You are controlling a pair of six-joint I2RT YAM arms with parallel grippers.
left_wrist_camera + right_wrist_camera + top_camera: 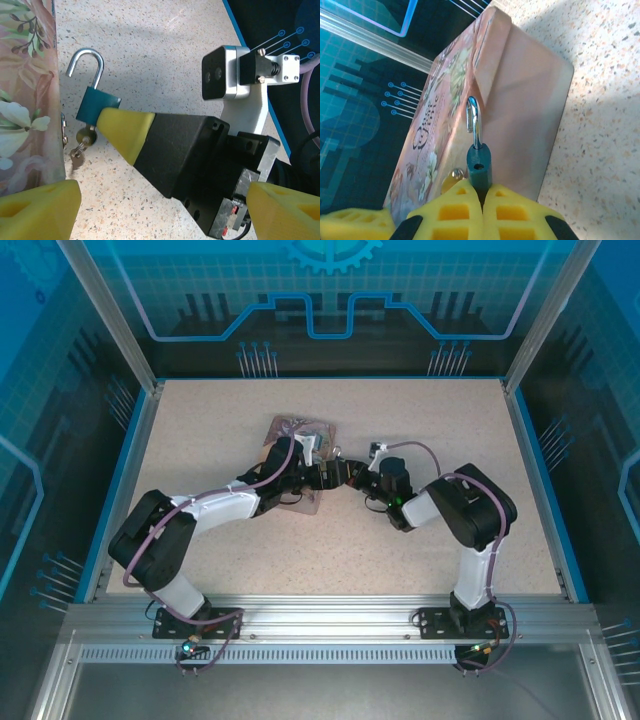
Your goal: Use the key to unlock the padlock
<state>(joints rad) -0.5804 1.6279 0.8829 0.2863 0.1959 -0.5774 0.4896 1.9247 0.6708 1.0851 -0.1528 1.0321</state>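
Here's the padlock (97,106), teal body low over the counter (165,55), and its shackle (101,67) is swung open, one leg standing free of the body. The key (82,140) sits in the bottom of the lock, its head hanging just beside the tin's wall. The right claw (481,196) is clamped tight on the padlock's body, and from the left wrist one yellow fingertip (122,127) presses against the teal side. Just beside the lock stands the pink flowered tin (25,100), and the shackle rises in front of its side wall in the right wrist view. What the tin holds, I can't tell. The left claw (160,207) hangs close over the scene, jaws spread wide, gripping nothing. From above, both arms meet beside the tin, mid-counter.
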